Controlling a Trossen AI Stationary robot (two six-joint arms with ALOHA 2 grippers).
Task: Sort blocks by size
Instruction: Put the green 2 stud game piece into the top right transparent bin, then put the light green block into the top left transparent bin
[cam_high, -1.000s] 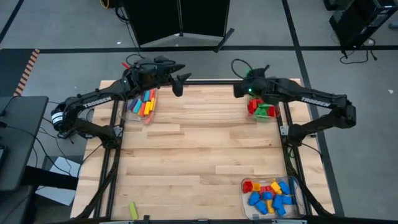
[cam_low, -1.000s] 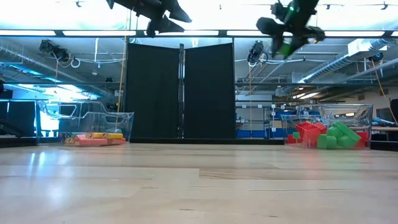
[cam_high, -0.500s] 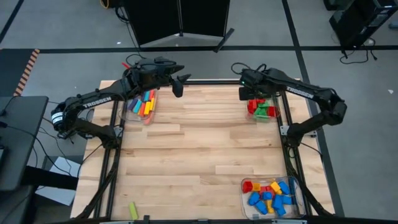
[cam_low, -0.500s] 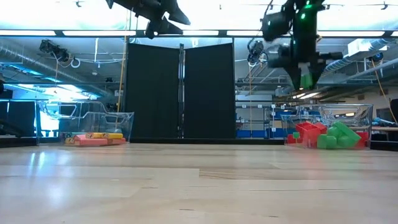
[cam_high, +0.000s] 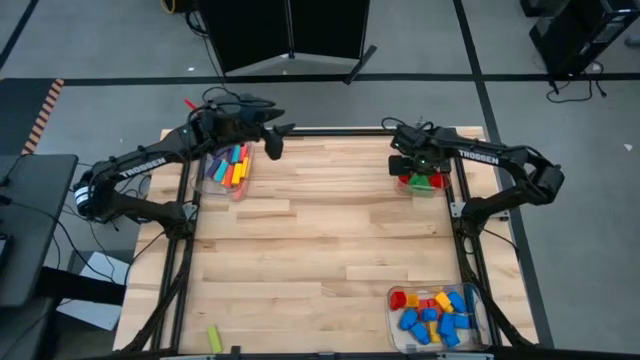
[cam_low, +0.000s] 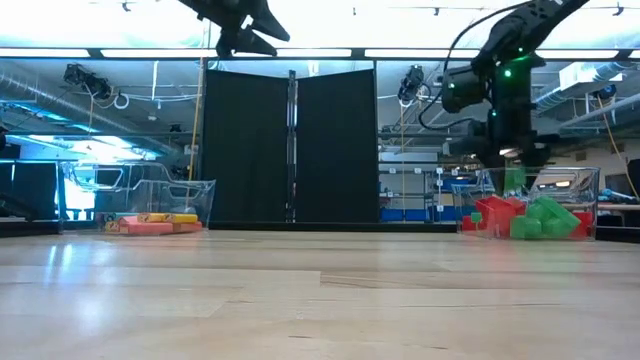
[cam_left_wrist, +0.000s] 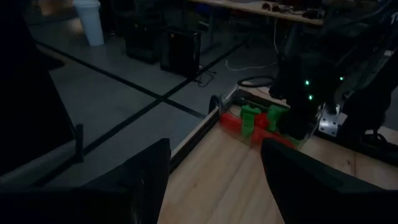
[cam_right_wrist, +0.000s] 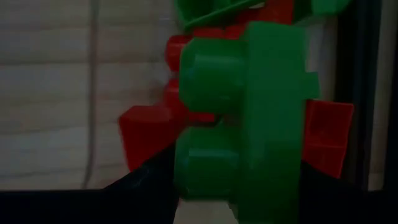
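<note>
Hovering over the far right bin with our right gripper, we've got a green brick pinched between the fingers, studs pointing sideways in the wrist camera. It hangs just above the red and green bricks already piled in that clear bin, so our guess is this is the drop-off step for that size class. The fingers look like they're only loosely on it now, so it could be letting go any second, though that's our read and not something the frames settle.

Our left gripper is parked up high near the far left corner of the worktop, by the bin of long bars, with fingers spread and nothing in them. Looks like it's just keeping out of the way.

A third bin at the near right holds a mix of blue, yellow and red short blocks. One lone yellow-green piece sits at the near left edge of the worktop, outside any bin, so that one's probably still to sort.

Main risk we see: the brick landing on the pile and tumbling over the bin wall.
</note>
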